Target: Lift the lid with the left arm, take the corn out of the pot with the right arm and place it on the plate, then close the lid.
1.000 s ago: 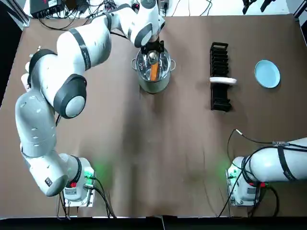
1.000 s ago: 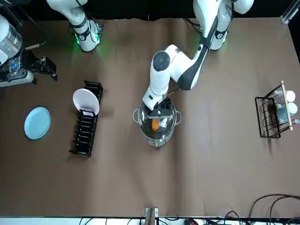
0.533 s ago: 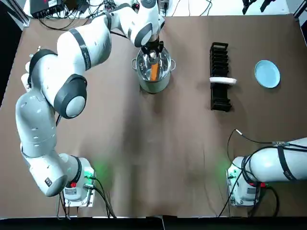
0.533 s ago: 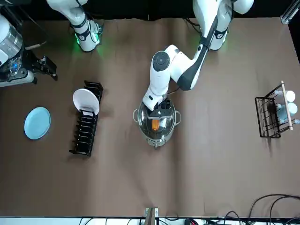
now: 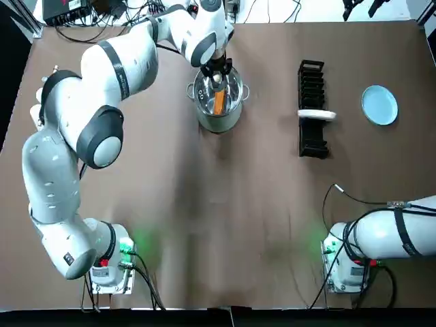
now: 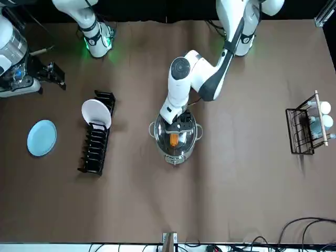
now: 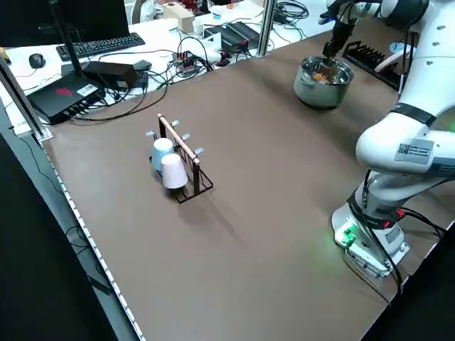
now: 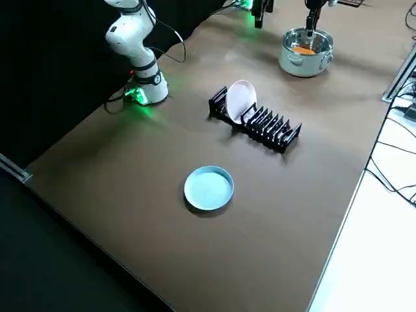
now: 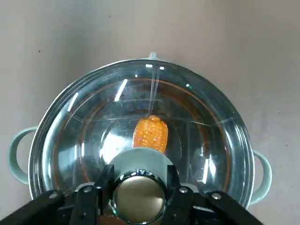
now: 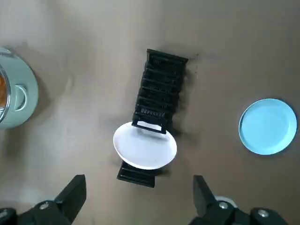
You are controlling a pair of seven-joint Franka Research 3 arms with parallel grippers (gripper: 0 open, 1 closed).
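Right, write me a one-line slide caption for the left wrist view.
Left gripper clasps the knob of the glass lid, closed over the pot holding the corn.

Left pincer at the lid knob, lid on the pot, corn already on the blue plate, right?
No. The corn is inside the pot, under the glass lid, as the left wrist view shows; the blue plate is bare. The left pincer is at the knob, lid on.

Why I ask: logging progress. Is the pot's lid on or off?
On. The glass lid sits flat on the pot rim, corn visible through it, left gripper closed on its knob; right gripper parked, open.
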